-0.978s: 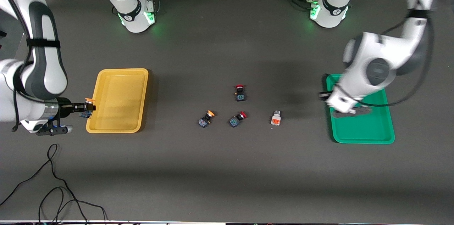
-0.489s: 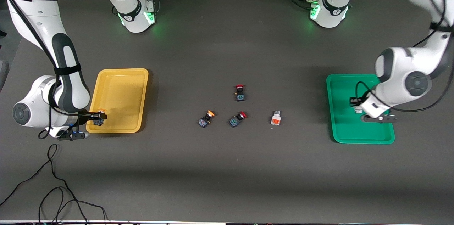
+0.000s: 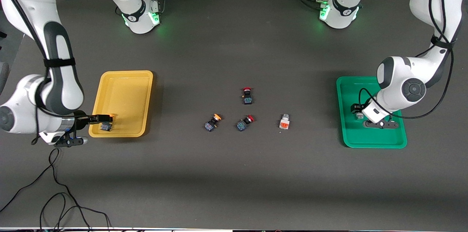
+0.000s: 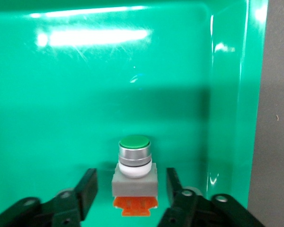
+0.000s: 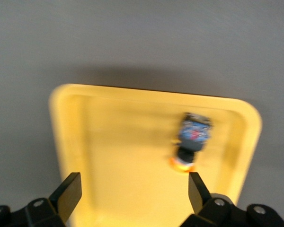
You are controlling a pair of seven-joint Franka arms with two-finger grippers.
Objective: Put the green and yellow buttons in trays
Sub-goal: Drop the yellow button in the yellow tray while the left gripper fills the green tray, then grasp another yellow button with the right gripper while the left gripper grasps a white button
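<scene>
My right gripper (image 3: 104, 118) is open over the near corner of the yellow tray (image 3: 124, 93). A yellow-capped button (image 3: 106, 127) lies in that tray, free of the fingers. In the right wrist view the button (image 5: 194, 135) lies on the yellow tray (image 5: 128, 142) past my open gripper (image 5: 132, 184). My left gripper (image 3: 356, 112) is low in the green tray (image 3: 373, 140). In the left wrist view a green-capped white button (image 4: 135, 175) rests on the green tray (image 4: 109, 85) between my open fingers (image 4: 87, 187), with a gap on each side. A second yellow-capped button (image 3: 212, 122) and a white-and-orange button (image 3: 284, 122) lie mid-table.
Two red-capped switches (image 3: 247, 95) (image 3: 244, 122) lie mid-table among the loose buttons. A black cable (image 3: 55, 188) loops on the table near the front camera at the right arm's end.
My right gripper moved in over the yellow tray and let go of the yellow-capped button. My left arm swung over the green tray, lowered, and its fingers now stand apart from the green-capped button.
</scene>
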